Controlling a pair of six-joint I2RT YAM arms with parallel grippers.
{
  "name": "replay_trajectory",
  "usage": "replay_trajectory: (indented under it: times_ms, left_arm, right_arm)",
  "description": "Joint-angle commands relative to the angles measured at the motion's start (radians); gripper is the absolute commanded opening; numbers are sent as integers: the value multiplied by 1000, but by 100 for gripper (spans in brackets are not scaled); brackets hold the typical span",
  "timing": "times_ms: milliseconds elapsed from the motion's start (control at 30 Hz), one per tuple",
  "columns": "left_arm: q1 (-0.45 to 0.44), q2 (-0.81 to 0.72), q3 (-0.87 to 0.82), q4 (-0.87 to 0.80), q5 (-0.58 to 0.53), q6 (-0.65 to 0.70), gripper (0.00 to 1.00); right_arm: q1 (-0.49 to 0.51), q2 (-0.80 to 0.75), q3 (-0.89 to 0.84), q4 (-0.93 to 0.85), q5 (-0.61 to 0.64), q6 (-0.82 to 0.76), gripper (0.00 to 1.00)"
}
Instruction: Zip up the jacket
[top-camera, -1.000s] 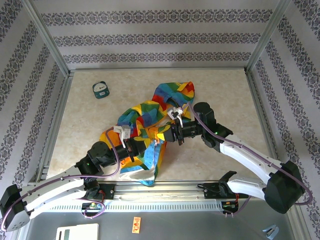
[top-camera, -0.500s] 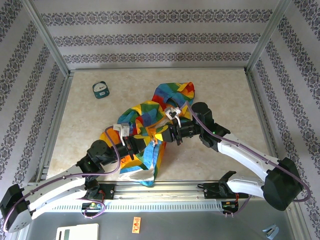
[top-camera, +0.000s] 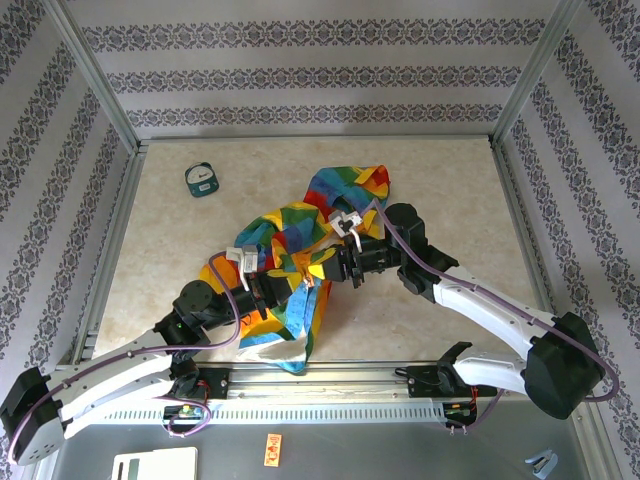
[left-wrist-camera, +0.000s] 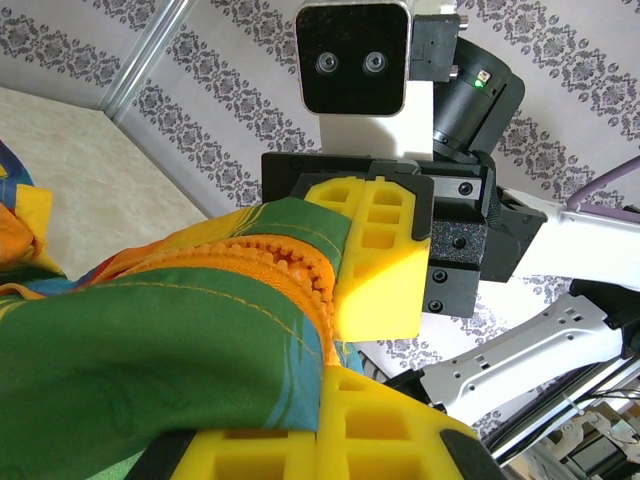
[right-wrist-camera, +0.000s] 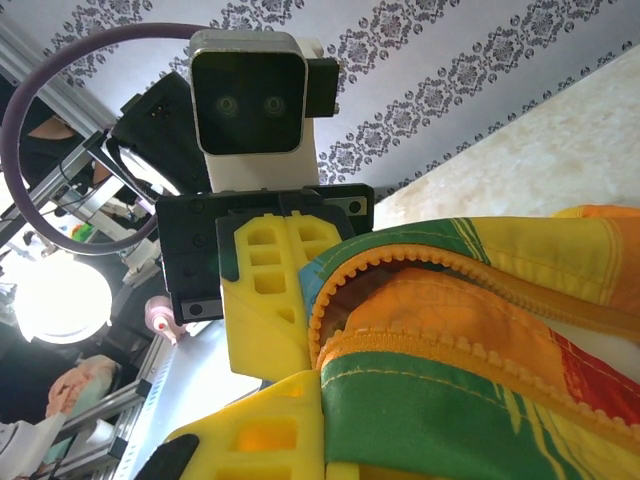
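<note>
The rainbow patchwork jacket (top-camera: 300, 235) lies bunched at the table's middle, its whitish lining showing at the near end. My left gripper (top-camera: 283, 287) is shut on the jacket's near part; in the left wrist view the yellow pads (left-wrist-camera: 375, 280) pinch the orange zipper edge (left-wrist-camera: 285, 270) and green cloth (left-wrist-camera: 150, 350). My right gripper (top-camera: 330, 266) is shut on the jacket from the right; in the right wrist view its yellow fingers (right-wrist-camera: 265, 300) clamp the toothed orange zipper edge (right-wrist-camera: 420, 350), the two rows of teeth apart beyond the grip. The two grippers face each other closely.
A small round teal gadget (top-camera: 202, 179) rests at the back left of the beige tabletop (top-camera: 440, 180). Metal frame rails (top-camera: 120, 240) border the table, with patterned walls behind. Bare tabletop lies to the left and right of the jacket.
Both grippers have risen very slightly, the jacket looking much the same. Both grips stay shut.
</note>
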Motion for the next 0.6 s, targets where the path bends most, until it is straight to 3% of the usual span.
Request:
replay_trajectory:
  times_ms: [0,567]
  left_arm:
    - [18,5,-24,88,28,-28,0]
    - [29,51,-43,140,80,-61,0]
  right_arm:
    - [-6,2,-12,70,-31,7,0]
    - [-10,-8,-26,101,-28,22,0]
